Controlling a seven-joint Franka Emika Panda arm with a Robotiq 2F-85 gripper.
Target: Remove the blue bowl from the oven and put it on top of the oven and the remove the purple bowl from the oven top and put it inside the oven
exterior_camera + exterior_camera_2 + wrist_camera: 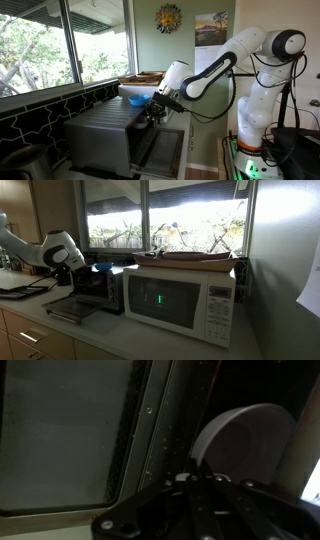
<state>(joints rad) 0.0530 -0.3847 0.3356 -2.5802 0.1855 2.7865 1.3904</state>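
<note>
The blue bowl (135,97) sits on the flat top of the dark-grey oven (105,135); it also shows in an exterior view (103,268) on the oven (97,292). The oven's door (162,150) hangs open. My gripper (156,108) (68,278) reaches into the oven's front opening, also seen in an exterior view. In the wrist view the pale purple bowl (248,442) lies tilted in the dark oven cavity, and my gripper (200,478) has its fingers closed together on the bowl's near rim.
A white microwave (182,302) stands beside the oven with a flat tray (190,255) on it. Windows (45,45) run behind the counter. The open door's glass (70,430) fills the left of the wrist view.
</note>
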